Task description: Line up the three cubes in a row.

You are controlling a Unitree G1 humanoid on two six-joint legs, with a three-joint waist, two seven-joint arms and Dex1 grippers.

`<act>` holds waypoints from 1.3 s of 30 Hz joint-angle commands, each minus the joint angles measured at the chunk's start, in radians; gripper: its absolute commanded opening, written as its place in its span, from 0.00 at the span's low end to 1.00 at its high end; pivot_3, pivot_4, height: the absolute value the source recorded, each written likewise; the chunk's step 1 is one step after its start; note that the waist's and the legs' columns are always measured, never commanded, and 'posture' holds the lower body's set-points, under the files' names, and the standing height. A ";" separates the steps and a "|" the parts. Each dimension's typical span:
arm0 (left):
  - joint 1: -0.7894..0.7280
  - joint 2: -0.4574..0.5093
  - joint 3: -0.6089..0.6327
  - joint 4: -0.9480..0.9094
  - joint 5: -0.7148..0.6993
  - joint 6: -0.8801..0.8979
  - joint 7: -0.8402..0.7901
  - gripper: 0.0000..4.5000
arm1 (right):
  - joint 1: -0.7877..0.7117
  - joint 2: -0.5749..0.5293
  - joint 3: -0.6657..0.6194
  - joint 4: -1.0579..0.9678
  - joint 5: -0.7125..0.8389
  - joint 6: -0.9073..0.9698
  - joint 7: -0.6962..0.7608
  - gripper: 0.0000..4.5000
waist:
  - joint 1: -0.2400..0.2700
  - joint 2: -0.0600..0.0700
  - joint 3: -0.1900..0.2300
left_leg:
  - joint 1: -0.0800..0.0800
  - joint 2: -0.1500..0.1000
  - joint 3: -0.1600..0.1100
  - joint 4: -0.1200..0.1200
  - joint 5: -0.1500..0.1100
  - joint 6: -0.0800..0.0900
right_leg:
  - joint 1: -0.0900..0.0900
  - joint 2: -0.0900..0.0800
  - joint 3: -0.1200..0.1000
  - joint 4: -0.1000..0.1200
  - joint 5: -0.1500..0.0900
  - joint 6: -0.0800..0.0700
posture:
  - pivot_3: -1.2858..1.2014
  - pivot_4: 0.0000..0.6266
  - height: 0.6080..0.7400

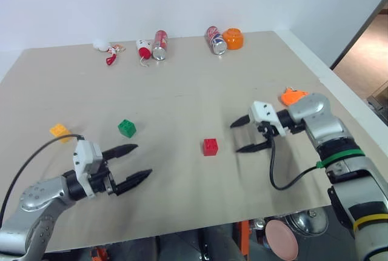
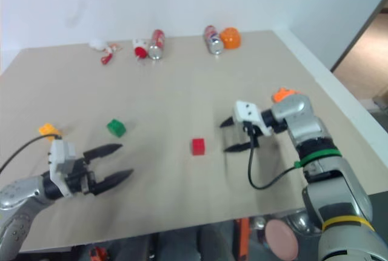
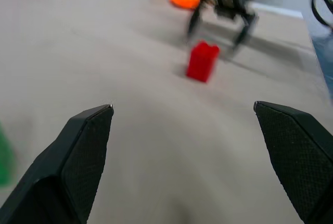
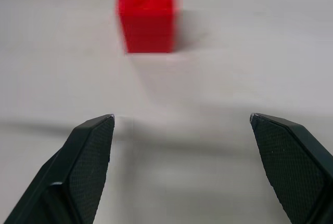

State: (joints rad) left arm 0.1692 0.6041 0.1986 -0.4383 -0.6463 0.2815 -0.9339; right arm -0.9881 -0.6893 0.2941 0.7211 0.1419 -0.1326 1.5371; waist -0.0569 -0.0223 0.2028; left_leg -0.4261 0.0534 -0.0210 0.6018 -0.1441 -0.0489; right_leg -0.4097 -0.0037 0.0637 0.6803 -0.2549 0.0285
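table (image 1: 182, 85) | red cube (image 1: 210, 146), green cube (image 1: 127, 128), yellow-orange cube (image 1: 59, 130) | cans (image 1: 159, 45), bowl (image 1: 233, 38) at back

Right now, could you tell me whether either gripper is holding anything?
Nothing is held: the left gripper and right gripper are open, and the red cube sits free.

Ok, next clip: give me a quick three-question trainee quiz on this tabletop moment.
1. True or false: the right gripper holds the red cube.
2. Which cube lies nearest the left gripper: A green cube, B yellow-orange cube, C red cube?
3. Fill in: both cans lie on their ____ at the far edge of the table.

Key: 1 false, both grippers are open and empty; 2 A; 3 sides.
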 commanded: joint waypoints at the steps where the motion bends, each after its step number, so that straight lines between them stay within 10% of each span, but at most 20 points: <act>1: 0.028 -0.035 0.035 -0.047 0.009 0.007 0.103 1.00 | -0.116 0.073 -0.151 -0.040 0.130 0.109 -0.079 0.96 | -0.005 0.000 0.000 | 0.001 0.001 0.000 0.000 0.000 0.000 | 0.000 0.001 0.001 0.000 0.000 -0.001 | 0.52 0.24 1.00; 15: 0.123 -0.172 0.137 -0.047 0.060 0.008 0.415 1.00 | 0.085 0.346 -0.217 -0.545 0.284 0.444 -0.424 0.96 | 0.009 -0.002 -0.001 | -0.002 0.001 0.000 0.000 -0.003 -0.003 | -0.002 0.002 0.001 0.001 0.000 0.001 | 0.52 0.24 1.00; 39: -0.347 -0.109 -0.026 0.460 0.281 -0.043 0.290 1.00 | 0.267 0.376 -0.239 -0.794 0.325 0.568 -0.616 0.96 | 0.010 -0.004 -0.003 | -0.005 0.003 0.000 0.000 -0.002 -0.003 | -0.005 0.004 0.001 0.001 0.003 0.004 | 0.52 0.24 1.00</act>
State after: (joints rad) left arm -0.1597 0.4897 0.1761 0.0178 -0.3714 0.2611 -0.6320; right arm -0.7167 -0.3075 0.0773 -0.0163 0.4464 0.4371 0.9298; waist -0.0470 -0.0265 0.2002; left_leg -0.4315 0.0562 -0.0208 0.6019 -0.1466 -0.0518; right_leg -0.4148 0.0007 0.0653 0.6809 -0.2522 0.0330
